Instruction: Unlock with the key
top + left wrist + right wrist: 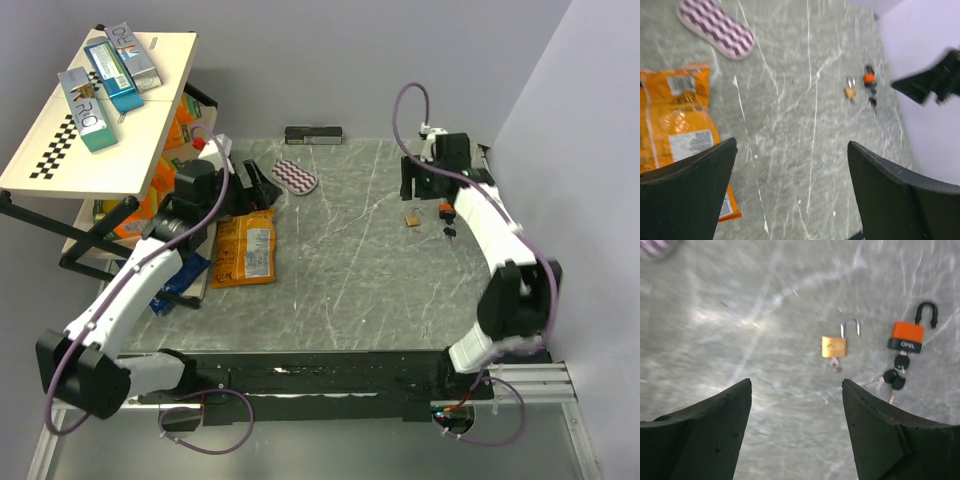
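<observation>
The right gripper (796, 385) hung over the tabletop (740, 315) with its fingers spread wide and nothing between them. The left gripper (791, 145) was likewise spread and empty near the left edge, beside an orange bag (680, 115). The key (895, 375), one of a small black-headed cluster, lay near the right edge toward the far right corner, touching the bottom of the orange padlock (906, 336). The brass padlock (834, 346) lay just beside them. The likely trouble was the pinch itself: thin keys lying flat on smooth stone could skid away, drag the light padlock along, or leave the fingers closing on the lock body instead.
</observation>
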`<act>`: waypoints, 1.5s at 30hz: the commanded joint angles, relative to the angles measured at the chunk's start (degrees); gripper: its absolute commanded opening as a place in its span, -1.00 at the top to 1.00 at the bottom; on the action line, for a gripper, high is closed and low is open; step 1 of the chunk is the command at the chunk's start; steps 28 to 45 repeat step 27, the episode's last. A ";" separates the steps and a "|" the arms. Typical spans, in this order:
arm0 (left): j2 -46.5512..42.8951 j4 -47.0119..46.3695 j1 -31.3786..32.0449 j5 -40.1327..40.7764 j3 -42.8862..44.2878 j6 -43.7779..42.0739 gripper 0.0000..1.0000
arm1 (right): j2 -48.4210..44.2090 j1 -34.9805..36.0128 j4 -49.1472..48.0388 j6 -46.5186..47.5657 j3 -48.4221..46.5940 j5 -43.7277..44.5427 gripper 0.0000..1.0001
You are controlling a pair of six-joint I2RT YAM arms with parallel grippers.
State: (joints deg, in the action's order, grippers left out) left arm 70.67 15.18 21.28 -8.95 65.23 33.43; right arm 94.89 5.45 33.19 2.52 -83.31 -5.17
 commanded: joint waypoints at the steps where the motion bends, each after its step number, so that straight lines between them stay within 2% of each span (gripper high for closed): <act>1: -5.72 -5.51 -0.18 5.25 -1.25 -1.26 -0.93 | -12.52 0.00 -8.13 -5.07 8.23 -6.68 -0.58; 8: -10.29 -6.48 -0.18 8.77 -1.43 -4.07 -0.93 | -29.21 0.00 -18.24 -10.43 20.88 -11.43 -0.58; 13: -10.38 -5.69 -0.18 11.58 -0.45 -3.81 -0.93 | -35.03 0.00 -24.66 -12.81 25.82 -12.67 -0.58; 24: -12.58 -10.70 -0.18 13.96 -4.32 -2.32 -0.93 | -38.73 -0.09 -24.05 -11.93 26.44 -13.02 -0.58; 45: -12.75 -10.44 -0.18 14.49 -4.15 -2.49 -0.93 | -39.69 0.00 -24.05 -11.32 26.71 -12.76 -0.58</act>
